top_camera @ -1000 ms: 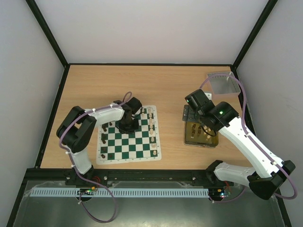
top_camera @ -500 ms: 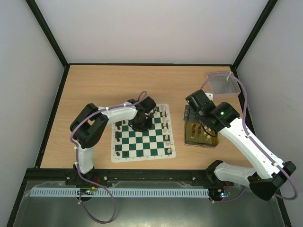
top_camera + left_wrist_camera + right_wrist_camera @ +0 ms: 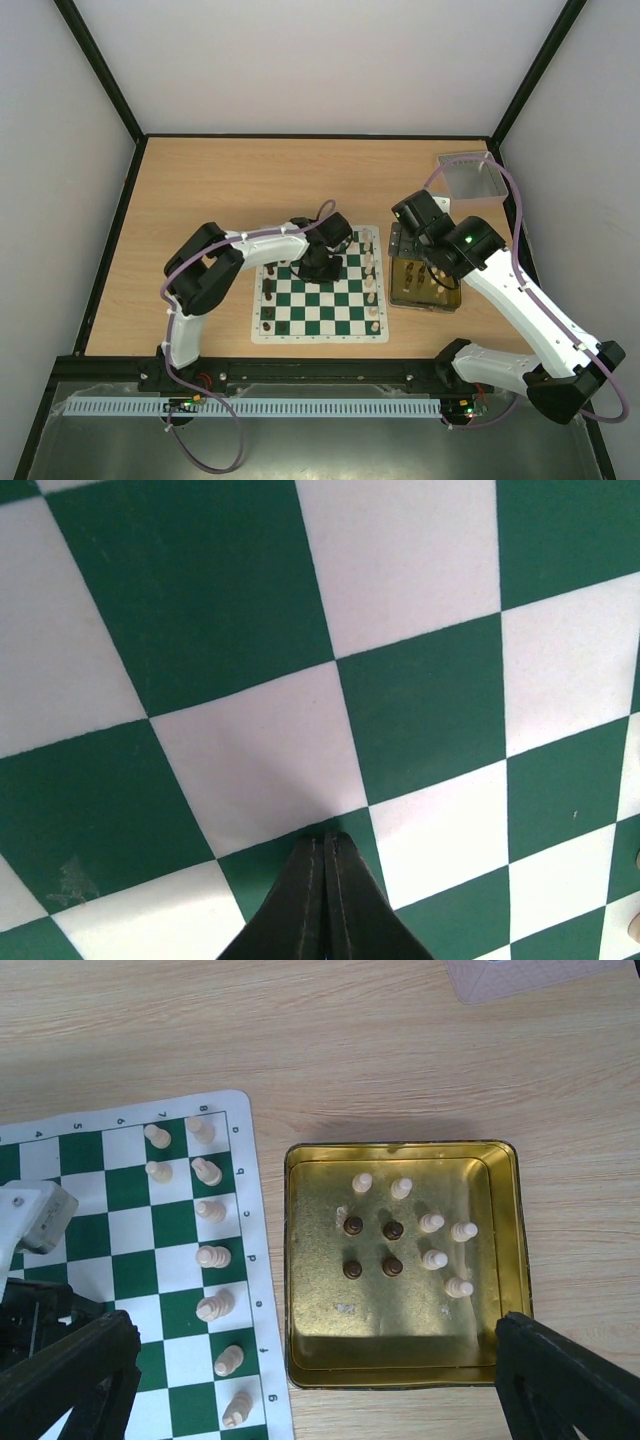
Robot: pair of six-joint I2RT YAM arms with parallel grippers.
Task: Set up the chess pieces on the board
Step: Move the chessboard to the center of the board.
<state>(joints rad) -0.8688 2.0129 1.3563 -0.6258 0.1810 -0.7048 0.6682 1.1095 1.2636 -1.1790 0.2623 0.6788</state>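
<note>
top external view: the board (image 3: pixel 312 318) lies flat on the wooden table (image 3: pixel 200 180) in front of the arm bases, with its right border just beside the yellow tray (image 3: pixel 398 298). cream pieces (image 3: pixel 372 278) stand along the board's right side and black pieces (image 3: pixel 268 300) along its left side. the middle squares are bare.

the left gripper (image 3: pixel 318 264) is down over the far middle of the board. in the left wrist view its fingers (image 3: pixel 300 905) are pressed together with no gap and nothing between them. the tips sit at the mat's surface, on the edge of a green square.

the right gripper (image 3: pixel 315 1375) hangs above the tray with its fingers (image 3: pixel 70 1375) spread wide and holding nothing. one finger is over the board's right edge and the other is at the tray's right rim.

the right wrist view looks straight down into the tray, where more chess pieces (image 3: pixel 392 1230) stand upright. four black ones form a small square near the middle, and several cream ones stand beside them toward the right wall and along the far side. one small pale bit next to the black ones is too tiny to identify.

the same view shows the cream pieces on the board lined up along its two rightmost files — most in the outer one.

the grey tray (image 3: pixel 468 175) sits well apart, at the table's far right corner.
</note>
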